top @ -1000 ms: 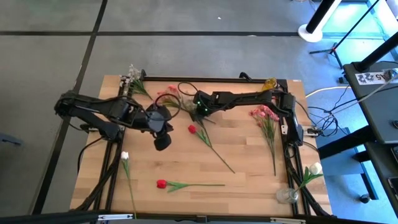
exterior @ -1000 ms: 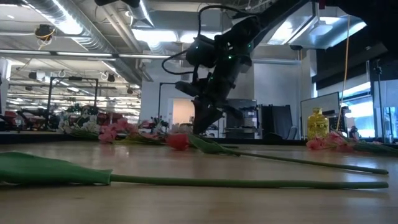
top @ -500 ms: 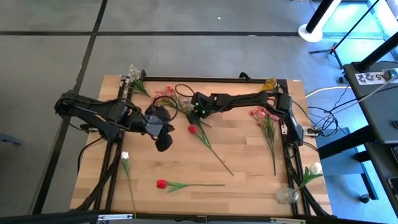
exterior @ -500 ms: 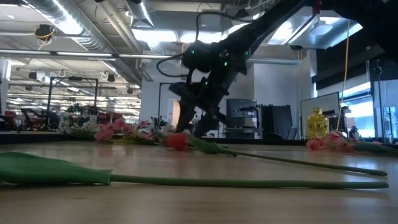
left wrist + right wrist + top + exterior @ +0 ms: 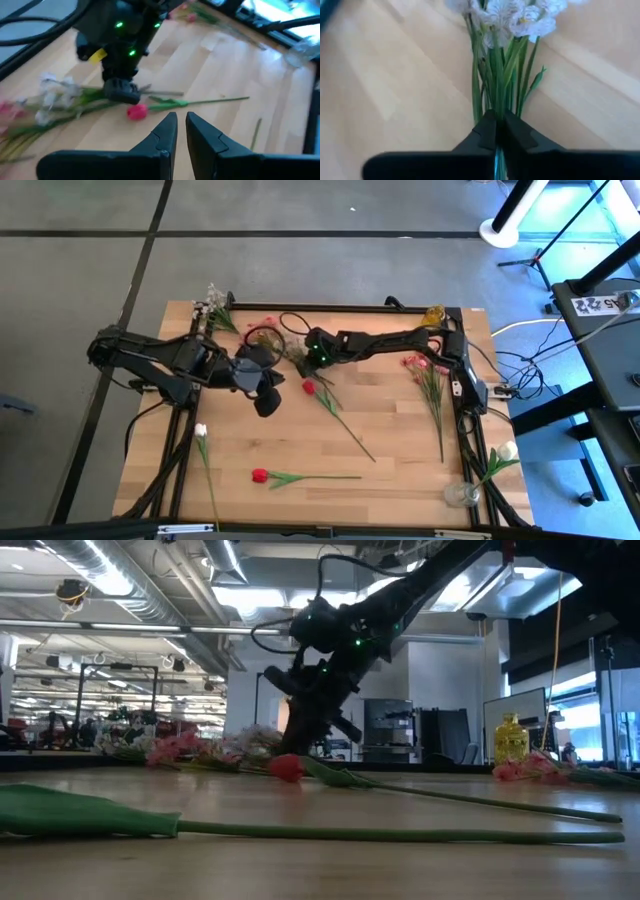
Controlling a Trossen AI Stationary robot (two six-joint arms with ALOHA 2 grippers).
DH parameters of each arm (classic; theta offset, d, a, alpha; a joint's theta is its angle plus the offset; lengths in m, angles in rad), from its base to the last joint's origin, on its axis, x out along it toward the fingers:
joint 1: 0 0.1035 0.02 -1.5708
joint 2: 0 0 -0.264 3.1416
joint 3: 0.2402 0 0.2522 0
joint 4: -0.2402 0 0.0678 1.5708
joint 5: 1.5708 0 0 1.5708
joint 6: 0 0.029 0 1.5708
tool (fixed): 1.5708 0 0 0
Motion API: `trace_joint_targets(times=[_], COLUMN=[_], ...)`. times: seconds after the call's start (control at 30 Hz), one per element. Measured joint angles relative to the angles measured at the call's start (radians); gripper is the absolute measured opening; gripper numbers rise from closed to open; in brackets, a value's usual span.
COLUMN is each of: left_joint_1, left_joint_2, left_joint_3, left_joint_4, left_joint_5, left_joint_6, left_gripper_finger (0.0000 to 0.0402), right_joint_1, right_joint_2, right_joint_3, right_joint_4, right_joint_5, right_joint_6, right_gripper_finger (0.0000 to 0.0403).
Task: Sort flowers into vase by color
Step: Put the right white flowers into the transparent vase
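Right tool (image 5: 496,131) clamped on white blossom spray's (image 5: 506,20) green stems, blooms just ahead.

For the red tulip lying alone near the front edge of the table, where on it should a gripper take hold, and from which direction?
Grip the red tulip on its bare green stem, past the leaves and away from the soft bloom. Come straight down from above, fingers either side of the stem: it lies flat on the table and nothing crowds it, so a top-down pinch looks simplest.

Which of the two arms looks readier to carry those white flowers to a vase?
The right. Its gripper is already shut on the stems of the white flowers at the table's far side. The left gripper hangs beside it, holding nothing.
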Motion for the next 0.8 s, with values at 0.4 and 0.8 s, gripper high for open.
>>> trace_joint_targets(times=[0.4,0.8], left_joint_1=[-0.126,-0.165], left_joint_2=[-0.26,-0.292], left_joint_3=[0.0,0.001], left_joint_4=[0.1,0.275], left_joint_5=[0.27,0.338], left_joint_6=[0.373,0.575], left_gripper_finger=[0.0037,0.0037], right_joint_1=[0.009,0.227], right_joint_2=[-0.405,-0.732], right_joint_3=[0.0,-0.025], right_joint_4=[0.076,0.096], right_joint_5=[0.053,-0.244], right_joint_6=[-0.101,-0.316], right_gripper_finger=[0.0007,0.0004])
